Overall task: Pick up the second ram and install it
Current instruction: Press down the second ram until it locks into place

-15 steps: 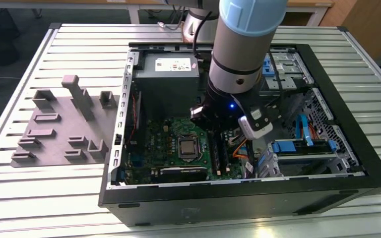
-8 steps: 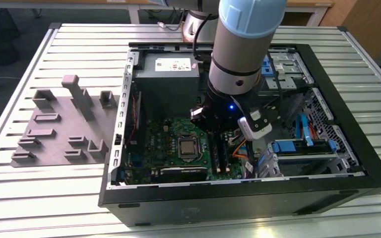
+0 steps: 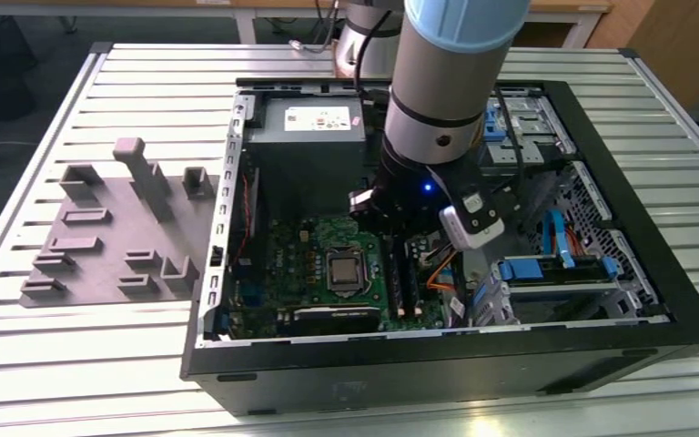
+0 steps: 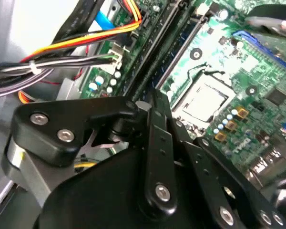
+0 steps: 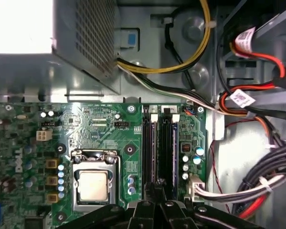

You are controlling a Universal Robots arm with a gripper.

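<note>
My gripper [image 3: 399,238] hangs inside the open computer case [image 3: 447,364], low over the motherboard's memory slots [image 3: 404,284]. In the first wrist view its black fingertips [image 5: 157,185] are pressed together at the near end of the two long slots. A thin blue board edge, the second ram [image 5: 153,152], stands edge-on in the slot closest to the fingertips. Another blue edge [image 5: 175,152] runs along the neighbouring slot. I cannot tell whether the fingertips touch the stick. In the second wrist view the gripper's linkage [image 4: 155,143] covers the near end of the slots [image 4: 171,47].
The processor socket [image 5: 93,183] sits beside the slots. Bundled cables [image 5: 248,100] crowd their other side. Behind them stands the power supply [image 3: 307,127]. Blue drive brackets [image 3: 550,269] are at the exterior view's right. A grey holder tray [image 3: 106,237] lies on the slatted table left of the case.
</note>
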